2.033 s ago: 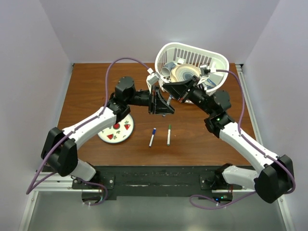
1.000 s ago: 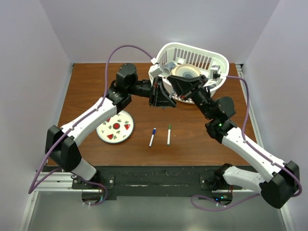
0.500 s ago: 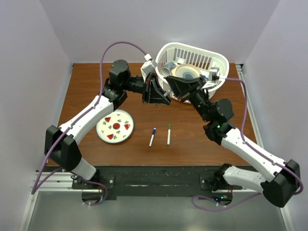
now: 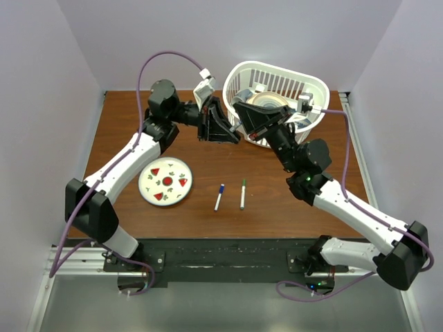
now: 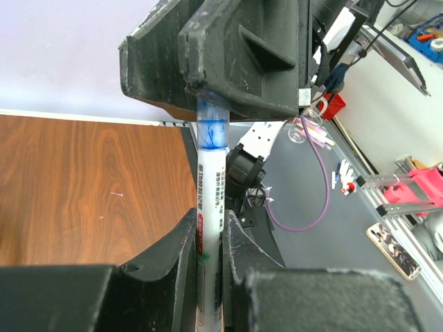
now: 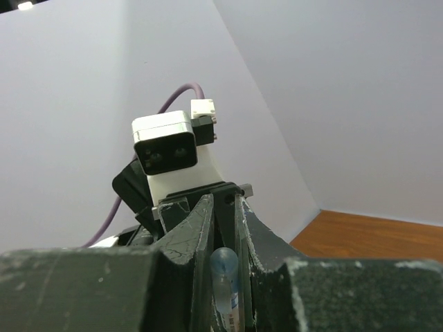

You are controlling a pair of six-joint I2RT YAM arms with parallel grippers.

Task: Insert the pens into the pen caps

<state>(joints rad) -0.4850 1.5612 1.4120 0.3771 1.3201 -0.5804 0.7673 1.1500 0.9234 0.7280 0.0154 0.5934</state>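
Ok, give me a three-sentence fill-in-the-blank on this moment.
1. The left tool is shut on a white ____.
2. The right tool pinches a small translucent ____.
3. On the table, the blue-capped pen lies beside a second pen capped in ____.
Missing words: pen; cap; green.
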